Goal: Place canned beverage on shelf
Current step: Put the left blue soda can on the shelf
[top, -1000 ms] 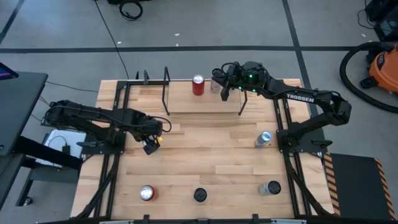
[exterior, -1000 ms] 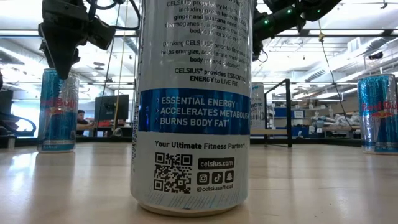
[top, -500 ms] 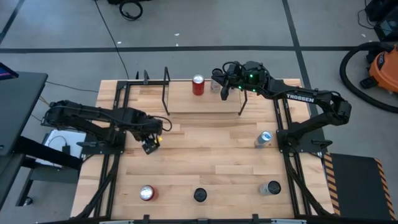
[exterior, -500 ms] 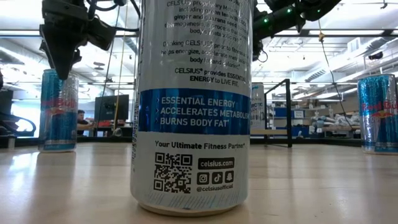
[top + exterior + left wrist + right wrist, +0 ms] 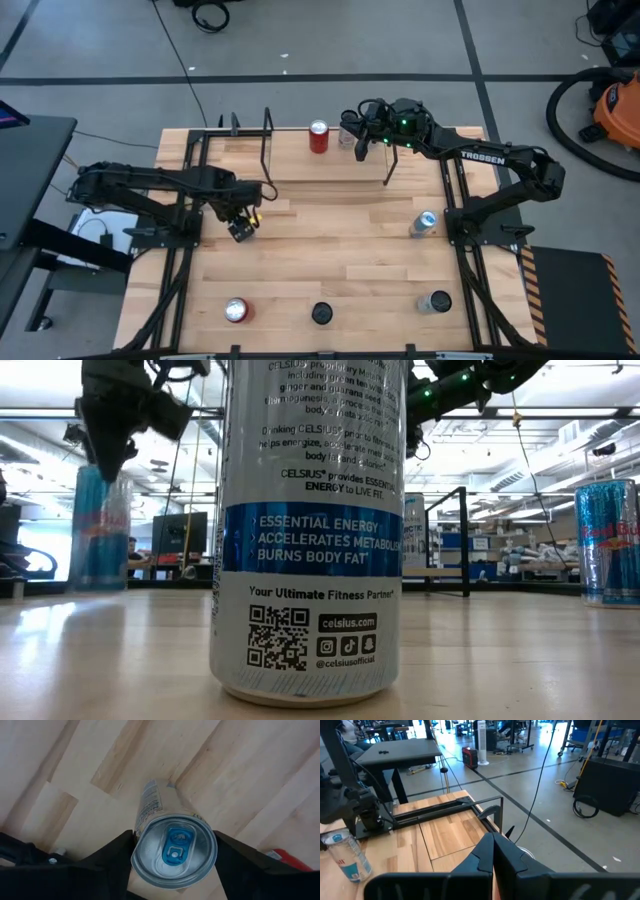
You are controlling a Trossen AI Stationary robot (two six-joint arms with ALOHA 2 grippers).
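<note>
i have the left gripper (image 5: 242, 226) over the left half of the table (image 5: 330, 260), its fingers (image 5: 107, 865) clamped on either side of a slim blue-and-silver can (image 5: 172, 850). from the wrist i look straight down onto the can's lid with its blue pull tab, a dark finger against each side of the body. at table height that can (image 5: 100, 530) shows far left under the gripper (image 5: 110, 445), blurred, and i cannot tell whether its base touches the wood.

the right gripper (image 5: 358, 130) sits over the back of the shelf (image 5: 325, 165), fingers (image 5: 492, 855) pressed together with nothing between them. on the shelf's plank a red can (image 5: 319, 136) stands upright near the back edge, and a pale can (image 5: 346, 136) is just beside the right gripper.

another blue-and-silver can (image 5: 423, 224) stands by the right arm's base. along the front edge i see a red can (image 5: 236, 311), a dark-topped can (image 5: 321, 314) and a silver can (image 5: 435, 302), well apart. the celsius can (image 5: 310, 530) fills the middle of the low view.
</note>
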